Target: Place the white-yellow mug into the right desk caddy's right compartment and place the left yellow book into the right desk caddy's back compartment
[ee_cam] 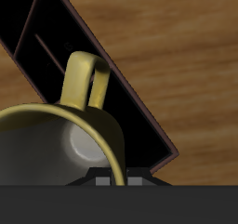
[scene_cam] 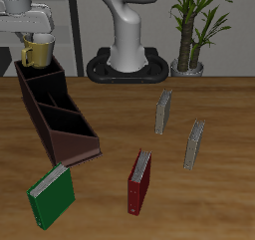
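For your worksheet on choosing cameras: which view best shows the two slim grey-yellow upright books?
The exterior view: both grey-yellow books stand fully visible on the wooden table. The wrist view shows neither.

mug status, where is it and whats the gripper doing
Gripper shut on the white-yellow mug, held above the far end of the right desk caddy. Left yellow book untouched on table. Nothing in the way.

The Franka arm [scene_cam: 127,30] is rising from its upright base out of the top of the view and coming down at the left, its gripper [scene_cam: 37,45] pointing downward, fingers closed around the white-yellow mug [scene_cam: 38,53], holding it aloft.
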Robot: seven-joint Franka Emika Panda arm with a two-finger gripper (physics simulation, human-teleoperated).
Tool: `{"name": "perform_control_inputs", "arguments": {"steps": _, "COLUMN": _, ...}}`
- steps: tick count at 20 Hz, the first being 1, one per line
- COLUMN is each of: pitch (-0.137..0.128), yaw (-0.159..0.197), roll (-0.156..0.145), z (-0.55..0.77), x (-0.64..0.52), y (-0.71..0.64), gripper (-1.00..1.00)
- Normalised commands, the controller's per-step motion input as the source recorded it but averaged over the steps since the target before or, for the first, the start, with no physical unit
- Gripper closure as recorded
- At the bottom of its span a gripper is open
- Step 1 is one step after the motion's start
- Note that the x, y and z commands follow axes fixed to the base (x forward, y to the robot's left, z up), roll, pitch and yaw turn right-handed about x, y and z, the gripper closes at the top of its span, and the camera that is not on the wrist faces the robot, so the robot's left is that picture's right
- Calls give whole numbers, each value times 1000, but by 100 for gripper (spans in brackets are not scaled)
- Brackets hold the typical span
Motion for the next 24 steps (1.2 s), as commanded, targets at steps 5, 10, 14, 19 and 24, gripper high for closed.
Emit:
{"name": "perform_control_inputs", "arguments": {"steps": 5, "pitch": 22, "yaw": 7, "roll": 22, "z": -115, "x": 24, "y": 91, "gripper": 100}}
{"name": "perform_control_inputs", "arguments": {"steps": 10, "pitch": 4, "yaw": 17, "roll": -2, "z": -104, "x": 37, "y": -67, "gripper": 100}}
{"name": "perform_control_inputs", "arguments": {"steps": 14, "pitch": 34, "yaw": 29, "roll": -24, "z": -237, "x": 118, "y": -77, "gripper": 100}}
{"name": "perform_control_inputs", "arguments": {"steps": 19, "pitch": 4, "yaw": 25, "roll": -19, "z": -98, "x": 23, "y": 28, "gripper": 100}}
{"name": "perform_control_inputs", "arguments": {"steps": 24, "pitch": 22, "yaw": 41, "roll": 26, "z": -109, "x": -160, "y": 124, "gripper": 100}}
